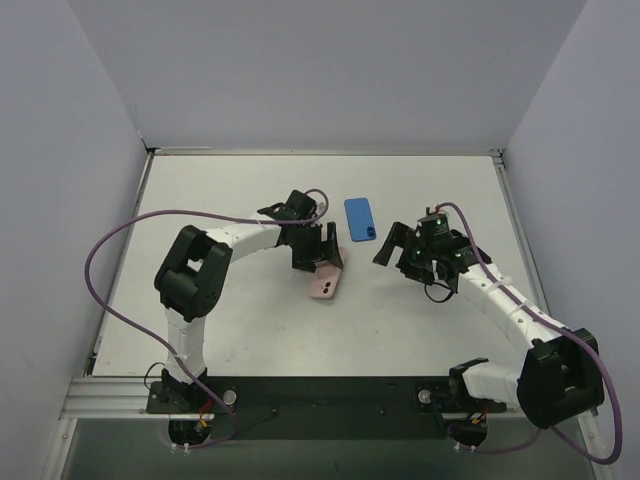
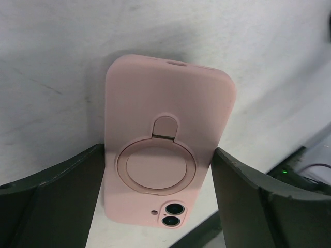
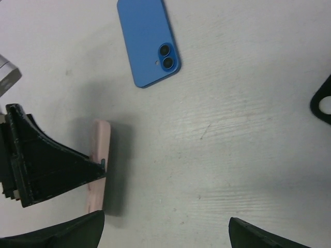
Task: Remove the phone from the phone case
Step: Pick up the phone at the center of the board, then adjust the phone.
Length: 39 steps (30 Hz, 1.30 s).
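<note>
The left pincer (image 2: 160, 170) is clamping the pink case (image 2: 168, 103) across its long edges, on edge at the centre of the desk (image 3: 248, 155). Lenses are showing in its cutout, so the phone (image 2: 175, 208) is likely sitting inside. The right pincer (image 1: 390, 245) is hovering open to its right. The case is probably flexing softly around a rigid, slick phone, so a free corner is offering the best hold

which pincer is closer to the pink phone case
Left. The left pincer is shut on the pink phone case, clamping its long edges; the right pincer is open, apart from it on its right.
</note>
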### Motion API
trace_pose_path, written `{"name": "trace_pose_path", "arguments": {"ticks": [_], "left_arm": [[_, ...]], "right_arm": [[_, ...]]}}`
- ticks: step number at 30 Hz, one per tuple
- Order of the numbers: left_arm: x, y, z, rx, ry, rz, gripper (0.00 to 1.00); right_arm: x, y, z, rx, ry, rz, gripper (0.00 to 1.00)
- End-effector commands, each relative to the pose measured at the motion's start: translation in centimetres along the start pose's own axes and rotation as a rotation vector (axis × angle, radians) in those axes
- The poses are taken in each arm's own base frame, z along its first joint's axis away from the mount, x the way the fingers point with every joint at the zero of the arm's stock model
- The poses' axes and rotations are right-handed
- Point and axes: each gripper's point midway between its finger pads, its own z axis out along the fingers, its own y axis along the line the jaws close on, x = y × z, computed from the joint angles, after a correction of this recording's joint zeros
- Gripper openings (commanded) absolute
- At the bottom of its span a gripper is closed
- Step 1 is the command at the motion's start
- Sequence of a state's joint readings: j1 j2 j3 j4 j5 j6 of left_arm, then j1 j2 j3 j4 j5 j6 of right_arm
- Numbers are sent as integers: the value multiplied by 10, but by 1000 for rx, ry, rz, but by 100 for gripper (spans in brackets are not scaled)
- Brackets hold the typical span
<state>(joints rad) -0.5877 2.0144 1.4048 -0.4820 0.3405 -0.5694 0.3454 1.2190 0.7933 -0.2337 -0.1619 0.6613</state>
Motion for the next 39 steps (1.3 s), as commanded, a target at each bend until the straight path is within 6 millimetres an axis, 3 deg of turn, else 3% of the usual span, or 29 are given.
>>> {"name": "trace_pose_path", "arguments": {"ticks": [1,8,16,20,23,24,25,26,30,32,34,38,39], "left_arm": [[-6,-65,-13,292,-29,-162,22],[-10,-88,-16,362,-39,-266,23],[-10,-96,-15,391,-26,-315,22],[-12,-99,-20,409,-42,-332,22],[-13,-103,-26,428,-44,-332,23],[-14,-105,-27,434,-47,-329,23],[-13,-107,-30,444,-45,-327,24],[-12,-104,-31,443,-41,-335,26],[-24,-111,-46,534,-90,-312,61],[-27,-117,-62,575,-109,-280,68],[-33,-117,-74,610,-148,-242,90],[-45,-119,-110,701,-234,-195,93],[-40,-112,-110,714,-232,-208,94]], "right_arm": [[19,41,-1,-214,56,17,97],[45,71,12,-297,123,-13,93],[80,74,37,-250,227,-50,73],[78,75,44,-246,224,-19,49],[69,78,45,-250,200,2,23],[65,79,45,-248,192,17,2],[60,76,46,-242,183,34,0],[56,77,46,-252,172,46,0],[36,79,40,-328,146,108,0],[24,81,32,-393,129,149,0],[20,93,22,-497,143,154,0],[6,110,1,-641,148,158,0],[3,113,-3,-672,144,159,0]]}}
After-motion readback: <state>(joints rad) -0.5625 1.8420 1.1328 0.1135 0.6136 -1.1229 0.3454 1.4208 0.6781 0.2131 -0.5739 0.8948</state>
